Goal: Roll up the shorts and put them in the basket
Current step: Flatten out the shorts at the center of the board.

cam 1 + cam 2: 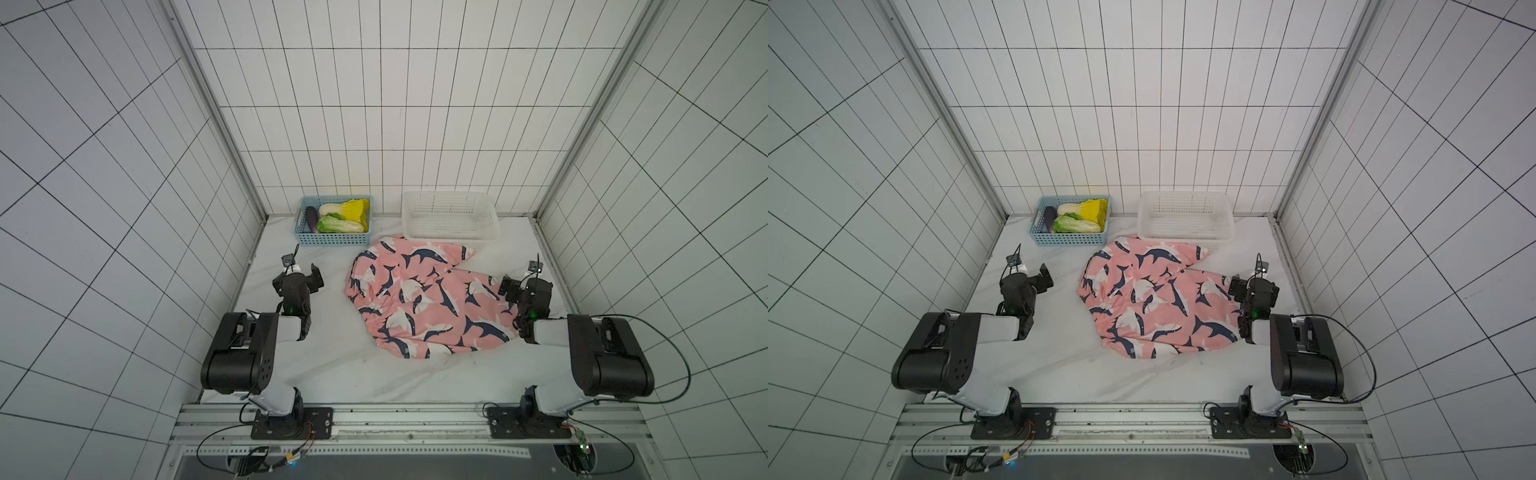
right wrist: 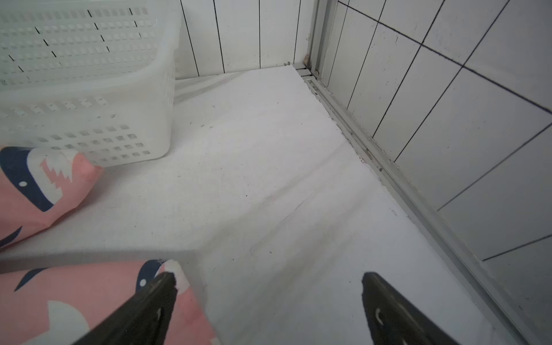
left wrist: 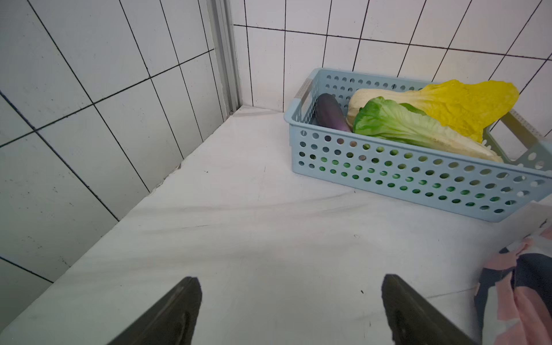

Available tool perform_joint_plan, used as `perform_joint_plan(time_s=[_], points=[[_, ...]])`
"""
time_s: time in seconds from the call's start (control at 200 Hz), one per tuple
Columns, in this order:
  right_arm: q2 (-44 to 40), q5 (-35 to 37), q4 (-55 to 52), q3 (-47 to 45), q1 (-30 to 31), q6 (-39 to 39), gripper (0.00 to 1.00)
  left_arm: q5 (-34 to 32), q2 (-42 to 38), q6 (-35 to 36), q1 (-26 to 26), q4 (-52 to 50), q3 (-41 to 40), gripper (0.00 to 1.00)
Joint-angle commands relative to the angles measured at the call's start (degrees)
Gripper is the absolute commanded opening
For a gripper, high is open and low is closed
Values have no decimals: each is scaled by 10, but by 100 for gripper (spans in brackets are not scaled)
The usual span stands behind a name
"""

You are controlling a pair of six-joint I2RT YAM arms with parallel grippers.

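Top views: shorts (image 1: 419,299) unrolled

Spread right of frame centre, upper edge touching white basket (image 1: 451,232). Left gripper (image 3: 291,285) jaws wide apart, empty, over bare table (image 3: 239,239). Right gripper (image 2: 268,277) jaws apart, empty, one finger above shorts' edge.
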Motion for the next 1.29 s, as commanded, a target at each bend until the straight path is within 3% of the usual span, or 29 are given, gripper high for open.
perform_joint_plan(time_s=[0.0, 0.71, 0.81, 0.955, 1.01, 1.065, 1.11, 1.13, 1.17, 1.21, 1.289], points=[[-4, -4, -5, 13, -4, -2, 99, -1, -9, -4, 2, 5, -3, 98], [-9, 11, 0, 13, -4, 4, 99, 4, -11, -5, 4, 3, -3, 98], [-68, 37, -137, 62, -8, 22, 99, -29, -32, -11, 3, -7, 3, 98], [-163, 22, -241, 100, -9, 56, 99, -44, -117, -40, 8, -190, 59, 98], [-197, 22, -298, 122, -10, 111, 99, -32, -152, -98, 21, -244, 81, 98], [-222, 17, -391, 161, -10, 176, 99, -24, -181, -208, 39, -315, 107, 98], [-242, 28, -495, 200, -11, 252, 99, 21, -199, -294, 62, -371, 128, 98], [-254, 34, -559, 222, -12, 304, 99, 32, -206, -301, 79, -394, 138, 99], [-264, 37, -610, 235, -13, 350, 99, 121, -211, -357, 95, -413, 149, 99], [-272, 3, -633, 240, -20, 366, 99, 170, -218, -351, 98, -429, 157, 98], [-291, -85, -659, 241, -31, 347, 97, 229, -233, -330, 81, -484, 178, 86]])
